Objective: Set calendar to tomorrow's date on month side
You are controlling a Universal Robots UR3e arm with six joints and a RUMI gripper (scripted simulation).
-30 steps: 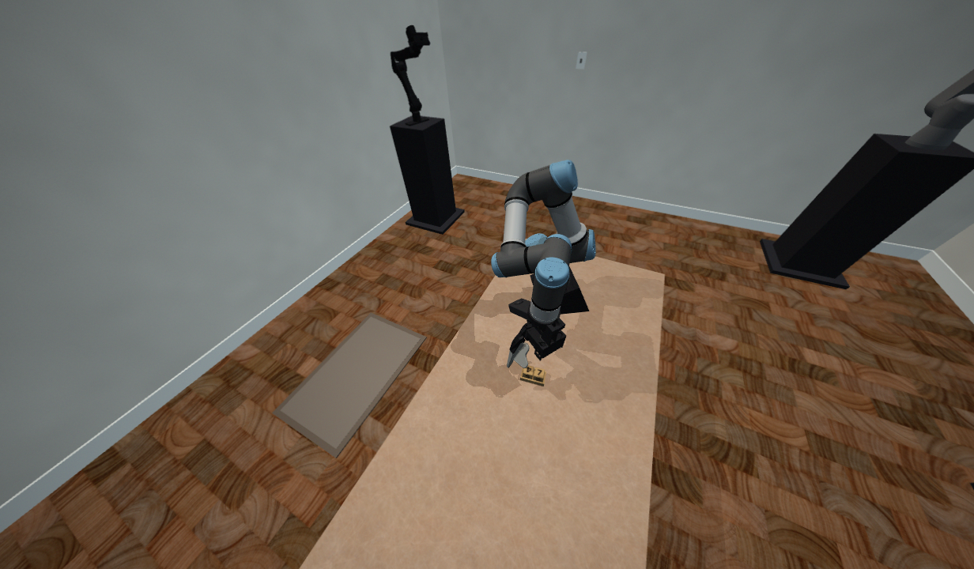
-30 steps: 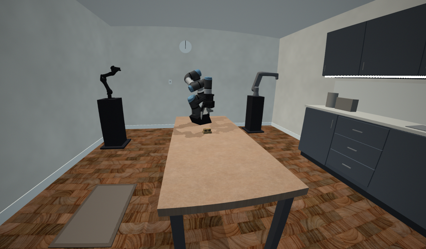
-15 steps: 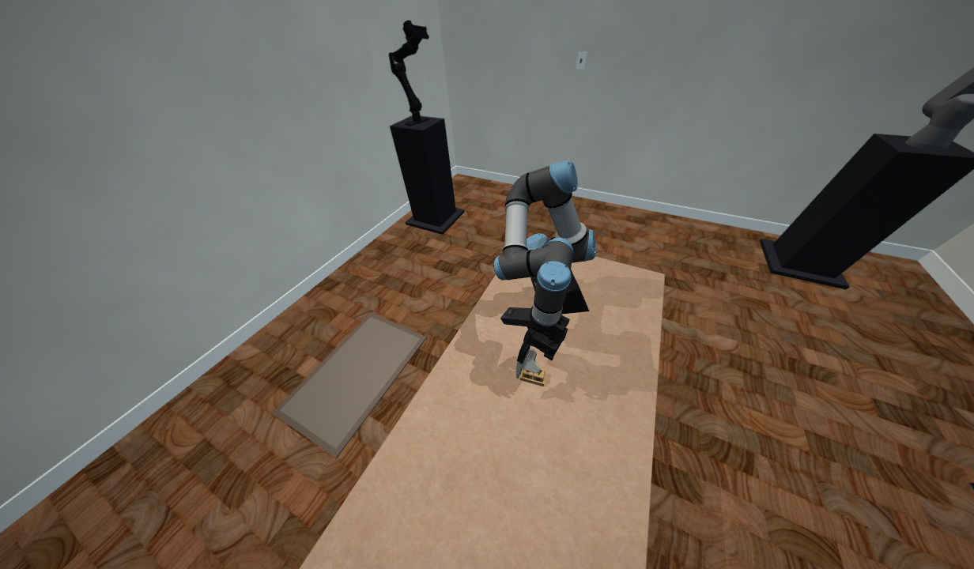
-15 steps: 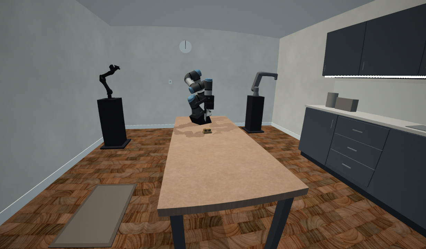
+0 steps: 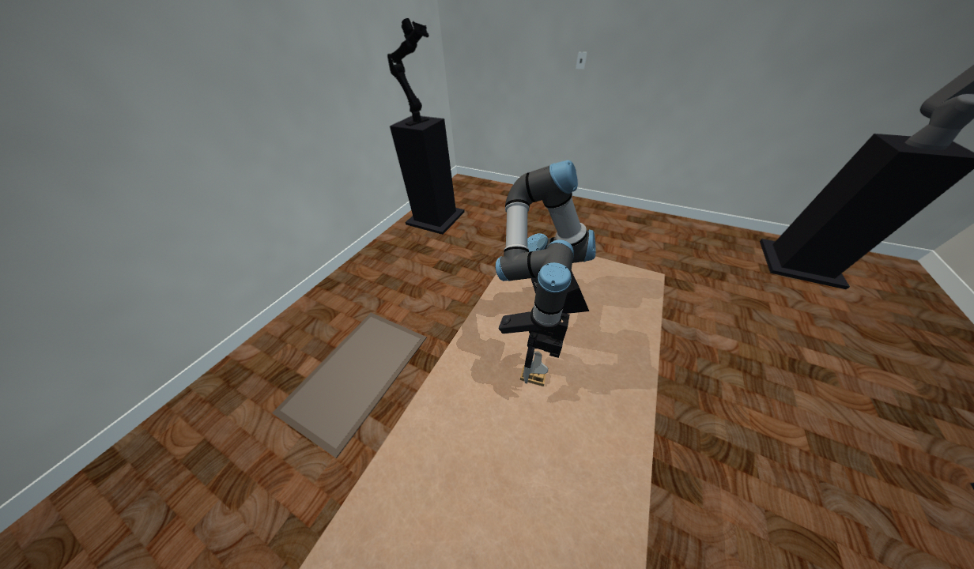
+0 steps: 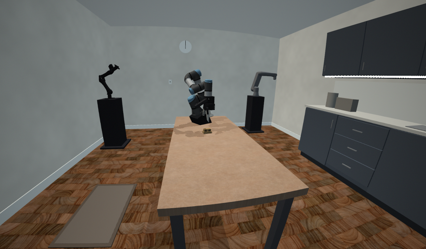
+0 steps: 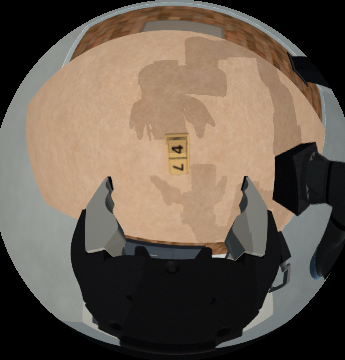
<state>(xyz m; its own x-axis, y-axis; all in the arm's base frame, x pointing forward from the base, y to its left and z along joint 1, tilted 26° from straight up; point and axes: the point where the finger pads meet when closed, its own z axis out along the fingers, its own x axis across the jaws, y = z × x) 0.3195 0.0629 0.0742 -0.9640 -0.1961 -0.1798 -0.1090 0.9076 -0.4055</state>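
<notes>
The calendar (image 7: 177, 155) lies on the table (image 6: 227, 167), near the far end, just before the arm's base (image 6: 194, 119). The gripper (image 7: 176, 200) hangs above the calendar with its jaws wide apart and nothing between them. In the wrist view the two cubes stand at 12 o'clock from the gripper (one behind the other).

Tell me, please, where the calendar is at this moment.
In the wrist view, the calendar sits on the table, centred just ahead of the open, empty hand; its two cubes sit in the tray.
</notes>
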